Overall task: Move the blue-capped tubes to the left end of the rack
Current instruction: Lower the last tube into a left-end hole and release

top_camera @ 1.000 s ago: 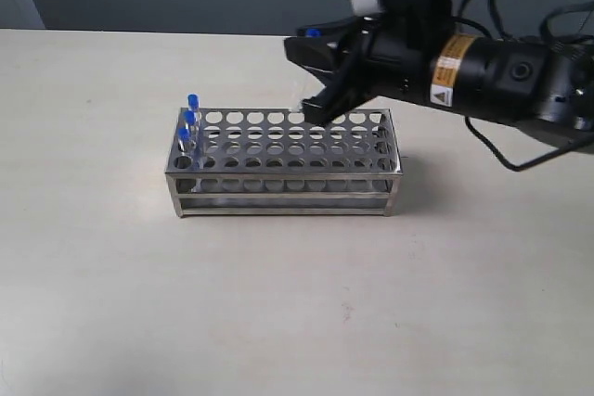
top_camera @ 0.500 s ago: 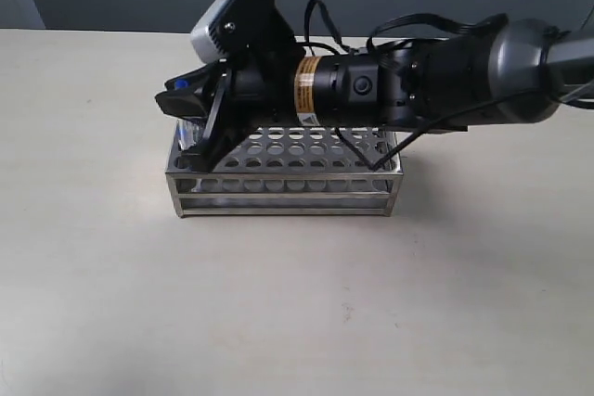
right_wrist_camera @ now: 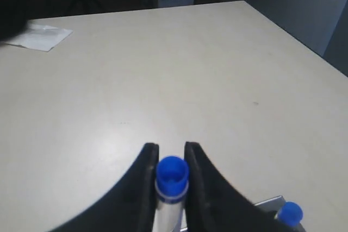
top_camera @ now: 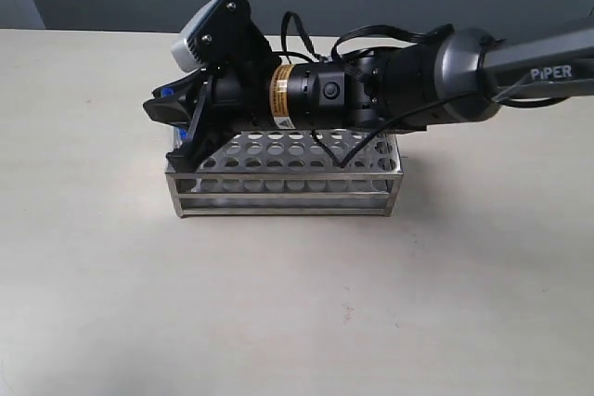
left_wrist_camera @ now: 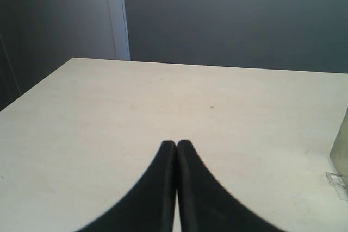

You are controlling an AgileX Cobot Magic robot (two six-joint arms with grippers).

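Note:
The steel rack [top_camera: 288,187] stands mid-table. My right gripper [top_camera: 174,129] has reached across it and hangs over its left end, hiding the tubes standing there. In the right wrist view the right gripper [right_wrist_camera: 171,146] is shut on a blue-capped tube [right_wrist_camera: 172,175], with a finger against each side of the cap. A second blue cap [right_wrist_camera: 290,213] shows beside a corner of the rack [right_wrist_camera: 269,204]. Specks of blue [top_camera: 165,92] peek out by the fingers in the exterior view. My left gripper [left_wrist_camera: 176,144] is shut with nothing in it, above bare table, away from the rack.
The right arm's black body and cables [top_camera: 390,90] lie over the rack's back rows. A sheet of paper [right_wrist_camera: 41,36] lies far off on the table. A pale metallic edge [left_wrist_camera: 340,156] shows at the border of the left wrist view.
The right arm has swung left from the rack's middle back to its left end, carrying the tube, and now covers the tubes standing there. The left gripper's earlier state is not shown.

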